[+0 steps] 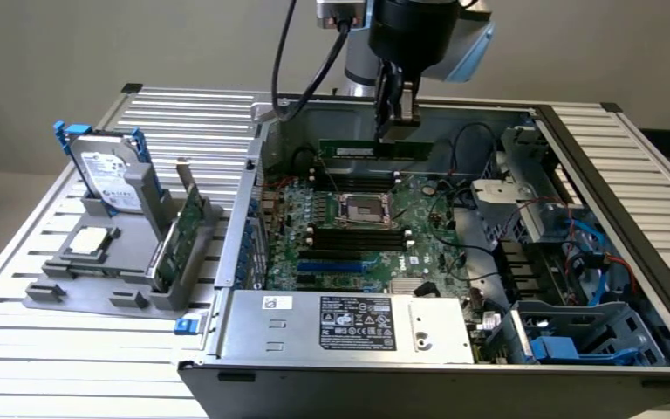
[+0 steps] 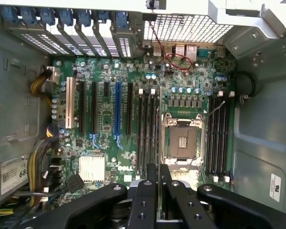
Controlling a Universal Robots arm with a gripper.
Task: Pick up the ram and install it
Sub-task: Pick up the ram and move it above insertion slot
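in the exterior view's upper centre the gripper (image 1: 396, 120) is clamped on the ram (image 1: 356, 148), apparently clear above the motherboard (image 1: 438, 229).

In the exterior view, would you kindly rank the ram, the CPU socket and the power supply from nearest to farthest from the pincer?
1. The ram, held in the pincer, toward the case's far side.
2. The CPU socket, in the middle of the motherboard.
3. The power supply, at the case's near end.
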